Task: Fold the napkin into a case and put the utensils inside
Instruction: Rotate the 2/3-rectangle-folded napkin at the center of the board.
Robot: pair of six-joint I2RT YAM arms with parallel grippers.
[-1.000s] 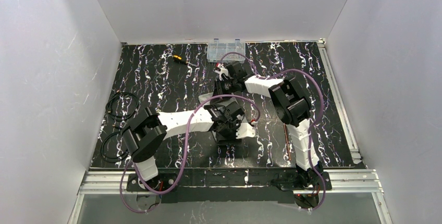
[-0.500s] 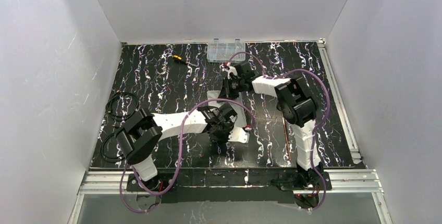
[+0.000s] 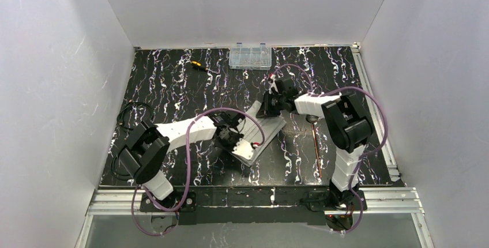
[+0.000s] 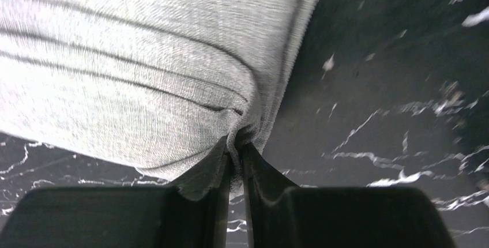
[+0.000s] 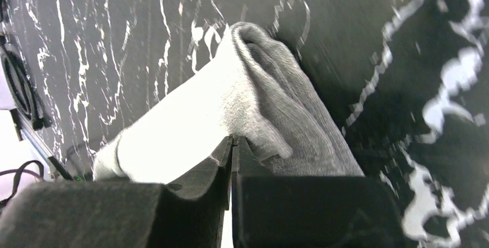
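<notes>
The light-grey napkin (image 3: 266,128) lies as a folded, layered strip slanting across the middle of the table. My left gripper (image 3: 235,138) is shut on its near left end. In the left wrist view the cloth (image 4: 144,86) bunches where my left gripper (image 4: 237,147) pinches it. My right gripper (image 3: 268,109) is shut on the far end. The right wrist view shows a fold of the napkin (image 5: 190,121) caught at the tip of that gripper (image 5: 233,141). The copper-brown utensils (image 3: 315,141) lie right of the cloth, a dark spoon head (image 3: 311,119) at their far end.
A clear plastic compartment box (image 3: 249,56) stands at the back edge, with a short orange-and-black screwdriver (image 3: 199,64) to its left. Black cable loops (image 3: 134,118) lie at the left side of the table. White walls close in the left, back and right.
The left gripper has shut on the napkin and moved left and nearer. The right gripper has moved to the right, and the cloth now stretches on a slant between them.
</notes>
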